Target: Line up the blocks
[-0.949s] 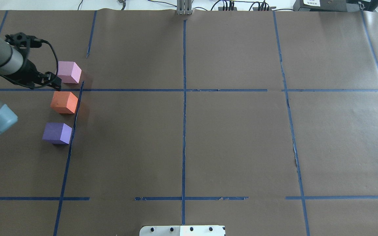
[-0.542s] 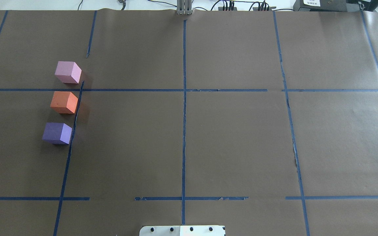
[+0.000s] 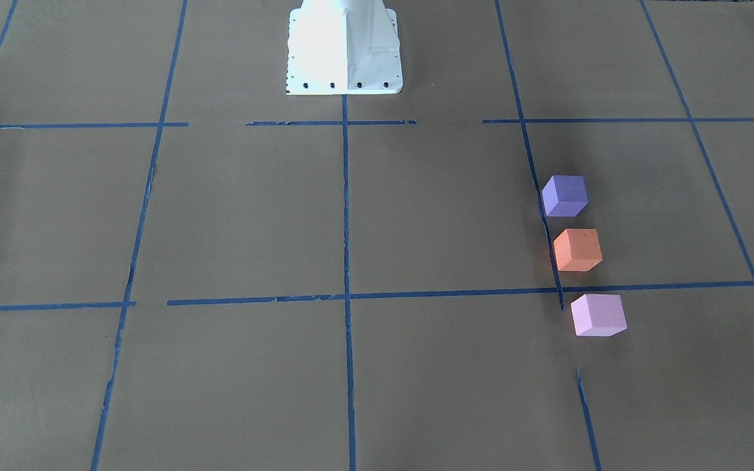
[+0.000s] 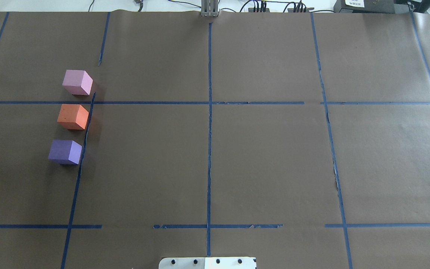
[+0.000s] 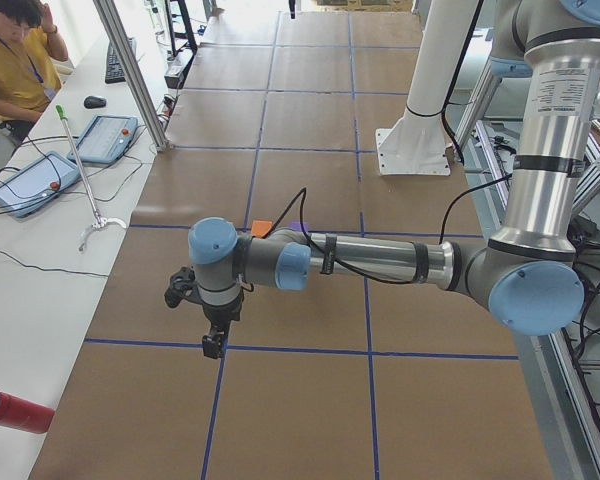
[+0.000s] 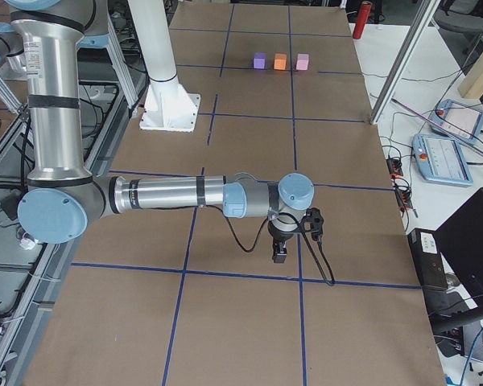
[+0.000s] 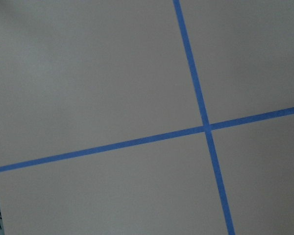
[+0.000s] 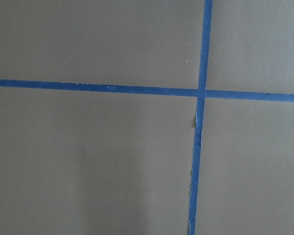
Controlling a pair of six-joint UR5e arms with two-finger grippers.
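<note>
Three cubes stand in a near-straight line beside a blue tape line on my left side of the table. The pale pink block (image 4: 77,82) (image 3: 597,314) is farthest from my base. The orange block (image 4: 73,117) (image 3: 577,250) is in the middle. The violet-purple block (image 4: 65,152) (image 3: 565,195) is nearest. Small gaps separate them. Neither gripper touches them. My left gripper (image 5: 212,345) shows only in the exterior left view, past the blocks above the table's left end. My right gripper (image 6: 280,253) shows only in the exterior right view, above the right end. I cannot tell whether either is open.
Brown paper with a blue tape grid covers the table. My white base plate (image 3: 344,46) sits at the near-middle edge. An operator (image 5: 15,60), tablets (image 5: 30,183) and a red cylinder (image 5: 15,412) are beyond the far edge. Both wrist views show only paper and tape.
My left arm, which hung beside the pink and orange blocks, has pulled away to the left and left the overhead view. The three blocks have not moved.
</note>
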